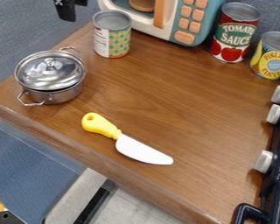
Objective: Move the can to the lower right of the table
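Three cans [112, 20] with printed labels [232, 38]

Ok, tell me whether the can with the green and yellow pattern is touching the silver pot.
Apart. The camera view shows a strip of the brown tabletop running between the patterned can and the pot.

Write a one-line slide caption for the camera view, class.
Yellow-handled knife and lidded pot on a wooden tabletop, with three cans and a toy microwave beyond.
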You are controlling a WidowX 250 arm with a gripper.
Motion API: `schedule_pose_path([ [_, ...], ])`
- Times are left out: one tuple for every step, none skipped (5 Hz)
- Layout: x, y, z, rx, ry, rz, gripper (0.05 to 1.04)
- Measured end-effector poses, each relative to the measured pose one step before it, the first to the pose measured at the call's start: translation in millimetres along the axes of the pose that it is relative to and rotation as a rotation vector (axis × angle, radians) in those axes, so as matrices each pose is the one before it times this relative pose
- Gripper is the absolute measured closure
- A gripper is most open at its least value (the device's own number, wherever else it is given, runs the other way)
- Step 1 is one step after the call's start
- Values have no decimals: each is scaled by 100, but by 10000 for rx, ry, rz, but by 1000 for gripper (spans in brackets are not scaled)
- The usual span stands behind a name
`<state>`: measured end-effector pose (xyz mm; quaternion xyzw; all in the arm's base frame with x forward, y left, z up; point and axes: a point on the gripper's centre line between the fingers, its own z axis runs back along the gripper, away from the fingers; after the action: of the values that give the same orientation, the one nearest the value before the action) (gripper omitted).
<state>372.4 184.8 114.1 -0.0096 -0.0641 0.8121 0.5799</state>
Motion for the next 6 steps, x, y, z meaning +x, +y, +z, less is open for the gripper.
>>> schedule_pose_path([
  [-1399,-830,-706,33,454,-436,82],
  [-1137,-400,-357,-239,40,-521,82],
  [-1757,149,-546,95,84,-697,82],
  [-1871,1085,-1370,534,66,-628,83],
  [-2289,574,-61,248,-286,-724,83],
  [-2682,912,225,48,187,-645,83],
])
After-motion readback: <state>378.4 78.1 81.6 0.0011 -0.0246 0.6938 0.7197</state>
